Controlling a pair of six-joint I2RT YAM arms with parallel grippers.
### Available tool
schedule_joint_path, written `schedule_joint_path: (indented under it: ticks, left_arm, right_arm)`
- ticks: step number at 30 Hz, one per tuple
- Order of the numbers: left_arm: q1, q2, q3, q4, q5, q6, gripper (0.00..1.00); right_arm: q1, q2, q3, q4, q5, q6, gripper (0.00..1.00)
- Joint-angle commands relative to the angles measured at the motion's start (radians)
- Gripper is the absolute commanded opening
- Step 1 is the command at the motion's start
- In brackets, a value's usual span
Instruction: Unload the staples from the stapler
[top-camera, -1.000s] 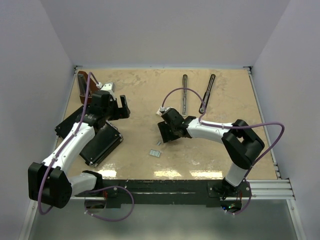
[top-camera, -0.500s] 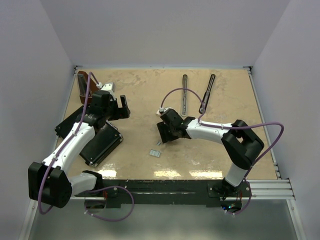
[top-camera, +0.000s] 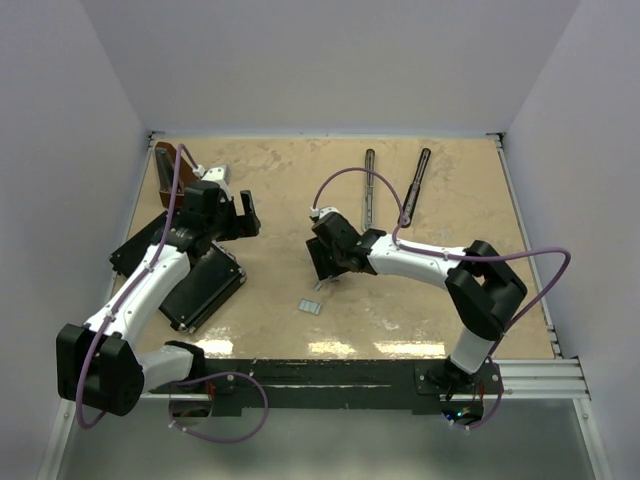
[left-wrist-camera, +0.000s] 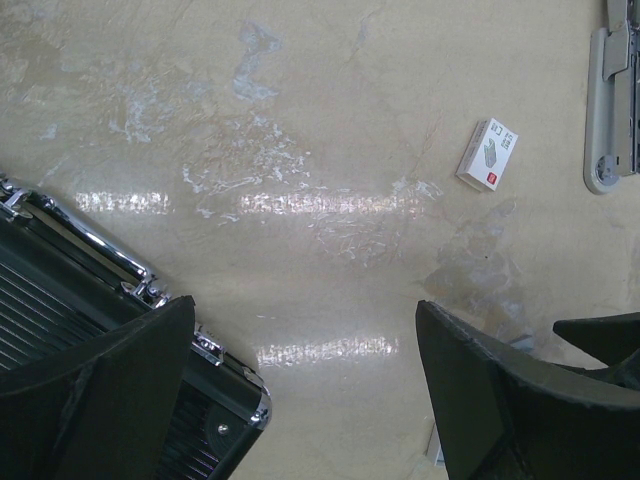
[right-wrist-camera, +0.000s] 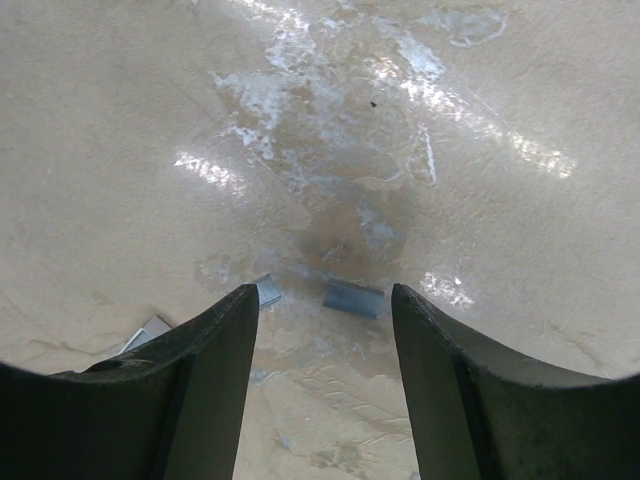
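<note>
The stapler lies in two parts at the back of the table: a narrow grey channel piece (top-camera: 369, 190) and a black arm (top-camera: 415, 185). Small grey strips of staples (top-camera: 310, 307) lie on the table in front of my right gripper (top-camera: 322, 268). In the right wrist view one strip (right-wrist-camera: 353, 298) lies on the table just past the open fingertips of that gripper (right-wrist-camera: 322, 296). A second strip (right-wrist-camera: 267, 290) sits by the left finger and a third (right-wrist-camera: 148, 330) further left. My left gripper (top-camera: 245, 215) (left-wrist-camera: 305, 305) hangs wide open over bare table, holding nothing.
A flat black case (top-camera: 200, 285) (left-wrist-camera: 60, 300) lies under the left arm. A brown wedge-shaped object (top-camera: 165, 160) stands at the back left corner. A small white box (left-wrist-camera: 488, 155) and the end of a grey metal piece (left-wrist-camera: 612, 110) lie beyond the left gripper. Walls enclose three sides.
My right gripper has shifted a little to the left over the staples and its jaws have narrowed slightly. The left arm has not moved.
</note>
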Motion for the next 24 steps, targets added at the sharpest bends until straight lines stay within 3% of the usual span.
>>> schedule_joint_path:
  ticks: [1,13,24]
  left_arm:
    - [-0.004,-0.011,0.000,0.036,0.000,0.008,0.96]
    - [-0.004,-0.014,0.000,0.042,0.008,0.010,0.96]
    - [-0.004,-0.011,0.002,0.037,0.008,0.008,0.96]
  right_arm:
    - [0.007,0.008,0.036,-0.056,0.099,0.040,0.59]
    - [0.022,0.052,0.021,-0.034,0.077,0.114,0.59]
    - [0.060,0.095,0.024,-0.076,0.147,0.164,0.50]
